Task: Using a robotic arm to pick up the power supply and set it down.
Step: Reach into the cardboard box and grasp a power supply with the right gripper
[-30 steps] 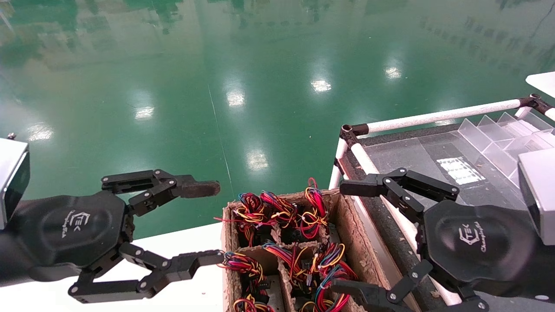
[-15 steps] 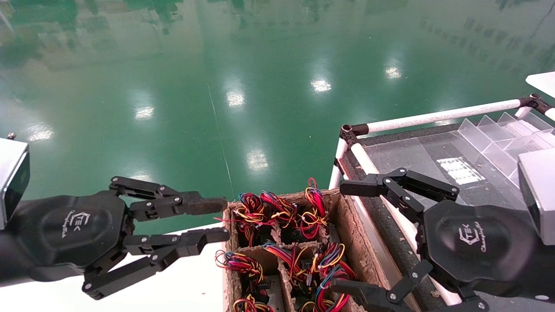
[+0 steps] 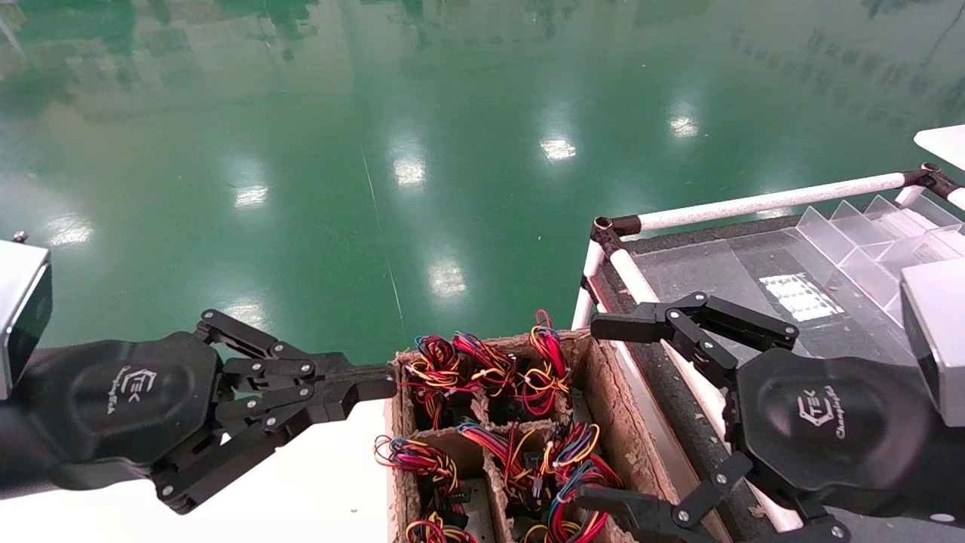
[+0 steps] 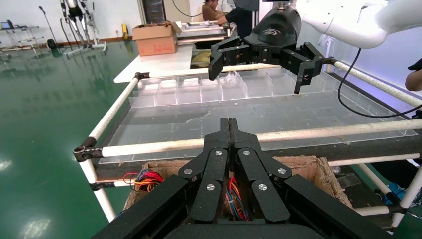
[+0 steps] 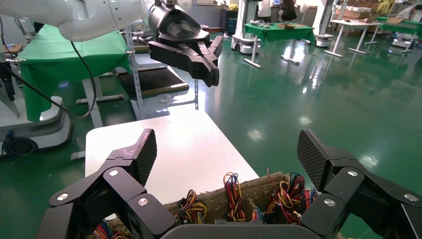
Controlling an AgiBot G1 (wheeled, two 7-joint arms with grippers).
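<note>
black linkage fingers of the left gripper [image 3: 377, 382] are pressed together, holding nothing, tips just beside the left wall of the cardboard box [image 3: 399, 452], above the white table [image 3: 332, 483]. the right gripper [image 3: 603, 411] hangs spread wide over the box's right side, empty. two grippers, one divided box. the power supply bodies are partly hidden; only their wire bundles [image 3: 490, 377] of red, yellow and black rise from at least four compartments. right of the box sits a pipe-framed rack [image 3: 754, 202] with clear dividers [image 3: 867, 234]. glossy green floor [image 3: 422, 151] lies beyond.
</note>
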